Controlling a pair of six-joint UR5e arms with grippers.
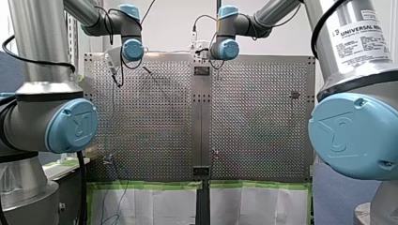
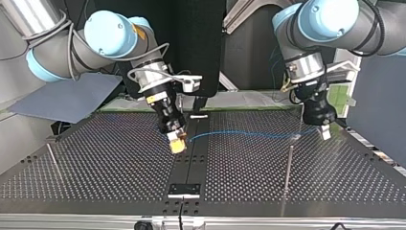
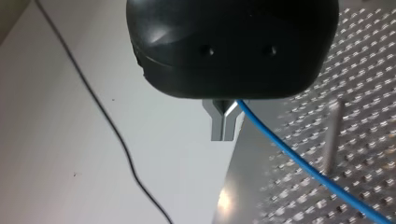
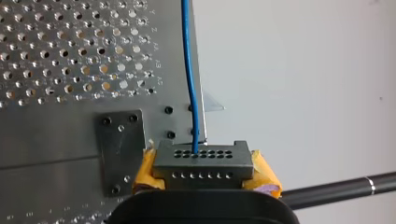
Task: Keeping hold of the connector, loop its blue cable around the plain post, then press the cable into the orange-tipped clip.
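While my right tool [image 2: 176,142] grips the connector [image 4: 203,163] between yellow pads [image 4: 264,175], blue cable [image 2: 249,133] running from it across the perforated counter [image 2: 95,158], my left tool [image 3: 223,126] with metal fingers [image 3: 215,124] pinched together on that cable, plain post [image 3: 331,135] near, upright.

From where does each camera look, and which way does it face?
Front view: behind and above the arms, facing over the perforated table; both arms at its sides.
Top view: across the table, facing the arms; my right gripper left, my left gripper right.
Left wrist view: along its metal fingers, toward a post.
Right wrist view: along yellow pads clamping the connector.
Shared: top and wrist views show the blue cable.
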